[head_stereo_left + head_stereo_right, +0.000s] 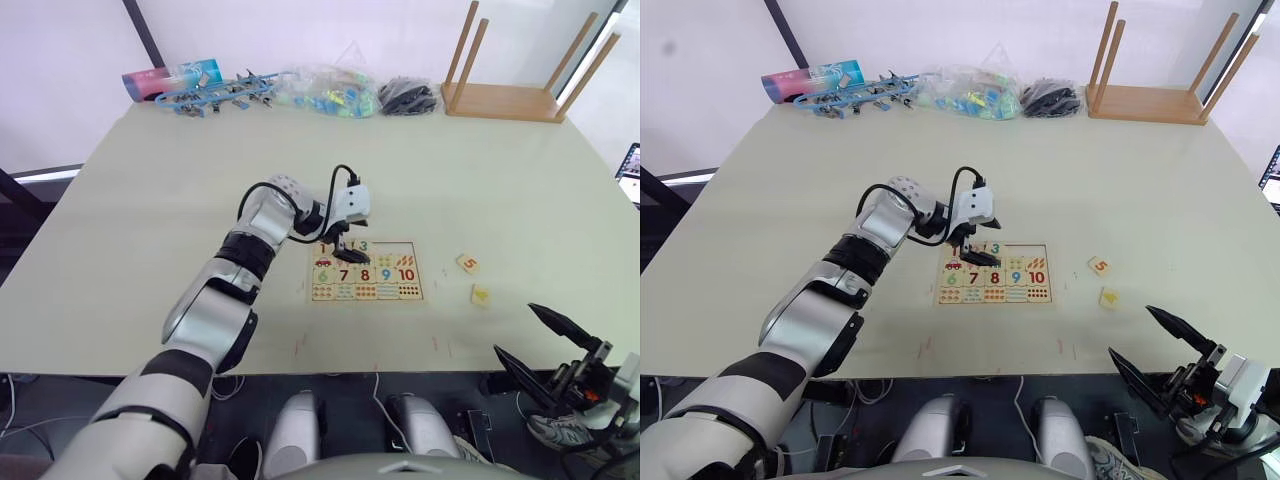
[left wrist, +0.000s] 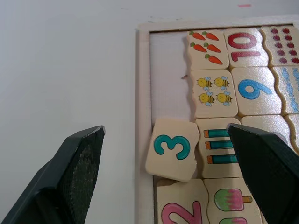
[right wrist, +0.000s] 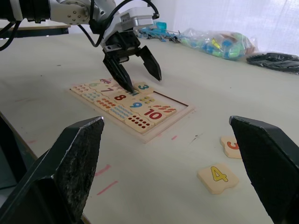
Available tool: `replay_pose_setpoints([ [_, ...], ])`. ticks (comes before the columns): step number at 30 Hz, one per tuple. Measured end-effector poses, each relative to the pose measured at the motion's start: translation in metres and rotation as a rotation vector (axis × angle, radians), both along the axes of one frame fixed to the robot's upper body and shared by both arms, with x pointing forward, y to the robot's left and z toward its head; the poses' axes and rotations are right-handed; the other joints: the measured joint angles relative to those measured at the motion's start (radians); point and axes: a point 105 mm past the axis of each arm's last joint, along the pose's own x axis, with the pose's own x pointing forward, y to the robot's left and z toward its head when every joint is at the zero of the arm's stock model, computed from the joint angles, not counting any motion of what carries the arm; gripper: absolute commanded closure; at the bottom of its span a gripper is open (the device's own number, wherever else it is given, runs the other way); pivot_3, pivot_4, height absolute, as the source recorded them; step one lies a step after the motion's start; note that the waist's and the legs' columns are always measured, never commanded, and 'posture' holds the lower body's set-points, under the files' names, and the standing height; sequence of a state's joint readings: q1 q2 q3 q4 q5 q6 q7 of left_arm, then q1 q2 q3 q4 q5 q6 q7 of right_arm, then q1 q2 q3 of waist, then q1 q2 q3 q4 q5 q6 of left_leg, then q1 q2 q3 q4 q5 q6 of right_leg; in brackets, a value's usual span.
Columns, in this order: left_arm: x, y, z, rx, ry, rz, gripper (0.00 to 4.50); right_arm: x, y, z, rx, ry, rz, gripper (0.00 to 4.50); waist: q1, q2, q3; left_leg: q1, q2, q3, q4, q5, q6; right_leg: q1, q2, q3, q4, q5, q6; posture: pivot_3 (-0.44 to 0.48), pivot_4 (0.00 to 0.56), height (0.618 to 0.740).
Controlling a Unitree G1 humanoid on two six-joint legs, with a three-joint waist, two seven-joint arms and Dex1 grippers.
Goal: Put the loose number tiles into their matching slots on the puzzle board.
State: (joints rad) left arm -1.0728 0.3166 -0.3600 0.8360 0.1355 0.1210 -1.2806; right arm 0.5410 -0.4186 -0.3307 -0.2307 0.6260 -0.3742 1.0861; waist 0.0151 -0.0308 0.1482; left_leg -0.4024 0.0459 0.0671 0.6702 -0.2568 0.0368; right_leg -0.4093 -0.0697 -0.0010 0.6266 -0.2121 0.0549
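Note:
The puzzle board lies at the table's middle front. My left gripper hovers open just above its top row. Between its fingers lies the 3 tile, tilted and overlapping the board's rim rather than flat in its slot. The 2 tile sits beside it, and on the other side of the 3 is a bare stretch of slots. Two loose number tiles rest on the table right of the board: the 5 and the 4. My right gripper hangs open off the table's front right edge, holding nothing.
An upturned wooden stool stands at the back right. Along the back edge lie a bag of coloured pieces, a black bundle, a blue toy and a printed tube. A screen shows at the right.

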Motion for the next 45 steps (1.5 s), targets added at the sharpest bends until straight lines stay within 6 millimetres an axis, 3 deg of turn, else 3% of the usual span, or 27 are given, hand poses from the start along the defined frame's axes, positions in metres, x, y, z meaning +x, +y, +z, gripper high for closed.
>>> replay_pose_setpoints([
  [2, 0.004, 0.0, 0.007, -0.015, -0.006, 0.016, 0.06, 0.0, 0.0, 0.0, 0.0, 0.001, -0.001, 0.0, 0.0, 0.0, 0.0, 0.0, 0.0, 0.0, 0.0, 0.0, 0.0, 0.0, 0.0, 0.0, 0.0, 0.0, 0.0, 0.0, 0.15, 0.74],
  [5, 0.01, 0.0, 0.012, -0.032, -0.013, 0.042, 0.77, 0.0, 0.0, -0.001, 0.001, 0.001, -0.001, 0.0, 0.0, 0.0, 0.0, 0.0, 0.0, 0.0, 0.0, 0.0, 0.0, 0.0, 0.0, 0.0, 0.0, 0.0, 0.0, 0.0, 0.15, 0.74],
  [12, 0.018, 0.008, 0.012, -0.039, -0.018, 0.084, 4.32, 0.0, 0.0, -0.001, 0.0, 0.001, -0.003, 0.0, 0.0, 0.0, 0.0, 0.0, 0.0, 0.0, 0.0, 0.0, 0.0, 0.0, 0.0, 0.0, 0.0, 0.0, 0.0, 0.0, 0.15, 0.74],
  [13, 0.018, 0.01, 0.011, -0.036, -0.017, 0.084, 4.43, 0.0, 0.0, -0.001, 0.0, 0.001, -0.004, 0.0, -0.001, 0.0, 0.0, 0.0, 0.0, 0.0, 0.0, 0.0, 0.0, 0.0, 0.0, 0.0, 0.0, 0.0, 0.0, 0.0, 0.15, 0.74],
  [31, 0.007, 0.021, 0.0, 0.027, 0.041, 0.004, 4.43, 0.001, 0.003, 0.005, -0.007, -0.018, -0.007, 0.0, 0.0, 0.0, 0.0, 0.0, 0.0, 0.0, 0.0, 0.0, 0.0, 0.0, 0.0, 0.0, 0.0, 0.0, 0.0, 0.0, 0.15, 0.74],
  [45, 0.011, 0.018, -0.004, 0.039, -0.008, 0.025, 4.43, 0.001, 0.003, 0.005, -0.007, -0.016, -0.007, 0.0, 0.0, 0.0, 0.0, 0.0, 0.0, 0.0, 0.0, 0.0, 0.0, 0.0, 0.0, 0.0, 0.0, 0.0, 0.0, 0.0, 0.15, 0.74],
])
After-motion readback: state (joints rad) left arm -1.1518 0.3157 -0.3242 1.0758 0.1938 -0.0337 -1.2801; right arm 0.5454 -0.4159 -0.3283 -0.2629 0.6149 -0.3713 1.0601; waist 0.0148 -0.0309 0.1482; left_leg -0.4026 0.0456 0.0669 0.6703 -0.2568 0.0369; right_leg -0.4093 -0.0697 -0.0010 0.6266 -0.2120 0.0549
